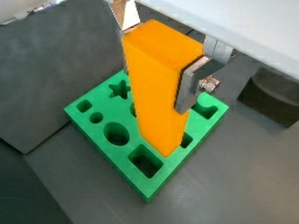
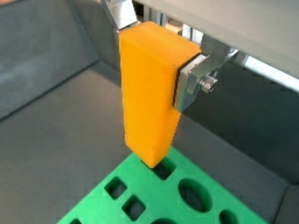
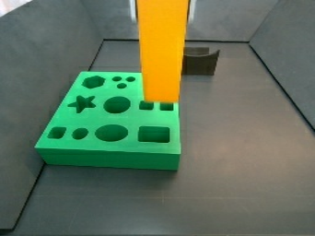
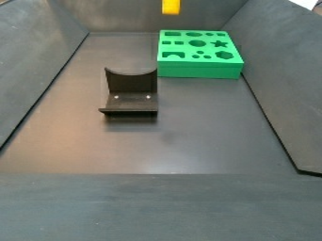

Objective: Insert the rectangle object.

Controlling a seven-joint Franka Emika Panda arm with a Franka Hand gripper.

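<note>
So the rectangle object (image 1: 158, 83) is a tall, plain orange-yellow block, hanging upright in the air over the green board (image 1: 100, 127), and it's clamped in the gripper (image 2: 158, 52), which sits up near the top of the block. In both wrist views you can see one silver finger (image 2: 193, 80) pressed flat against the block's side face, with a small bolt showing on it; the opposite finger is mostly hidden behind the block. The block's lower end is above the board in a wrist view (image 2: 152, 157), near a hole at the board's edge, though I can't tell if it's actually touching the surface. In a side view the block (image 3: 161, 48) runs straight up out of the frame, its bottom end lining up over the small holes toward the board's far side (image 3: 87, 124). The board has a star, circles, ovals and square cutouts. The dark grey U-shaped holder (image 4: 128, 91) stands on the dark floor, close to the board (image 4: 189, 68).
</note>
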